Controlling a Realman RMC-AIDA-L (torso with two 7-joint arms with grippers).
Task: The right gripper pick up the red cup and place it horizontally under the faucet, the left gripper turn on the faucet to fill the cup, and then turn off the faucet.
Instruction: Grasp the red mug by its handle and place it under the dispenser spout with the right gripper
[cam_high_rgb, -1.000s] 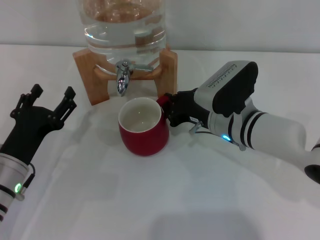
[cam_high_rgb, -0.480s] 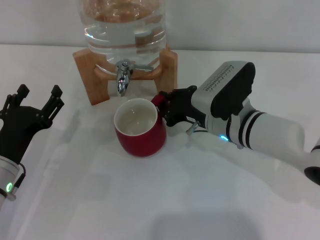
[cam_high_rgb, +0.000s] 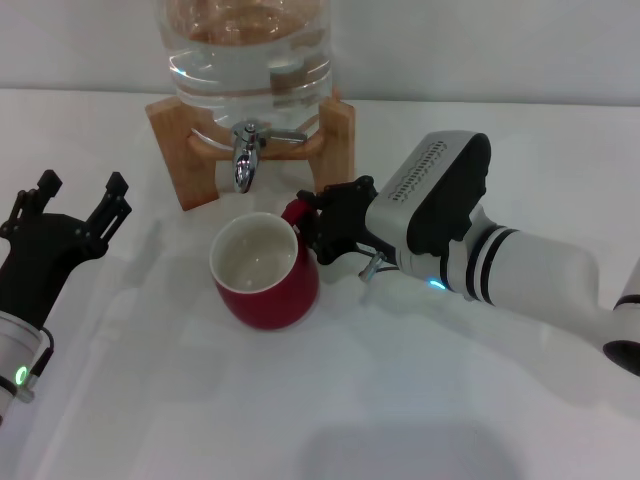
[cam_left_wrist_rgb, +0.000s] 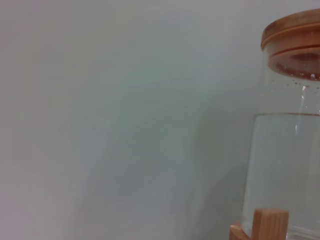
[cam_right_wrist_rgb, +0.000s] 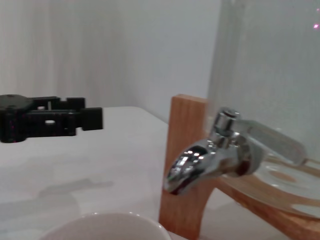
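Glossy ceramic red cup (cam_high_rgb: 262, 271), shiny chrome faucet (cam_high_rgb: 245, 157), wooden stand (cam_high_rgb: 178, 150).

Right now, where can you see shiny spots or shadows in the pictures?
Head view: bright glints on the faucet and glass jar, soft grey shadows on the table. Right wrist view: the faucet shines, and the jar looks hazy.

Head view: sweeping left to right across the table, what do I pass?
left end effector → red cup → right end effector, at the cup's handle → the right arm's grey-black ribbed box. The faucet sits farther back, above the cup, so I leave it out of the order.
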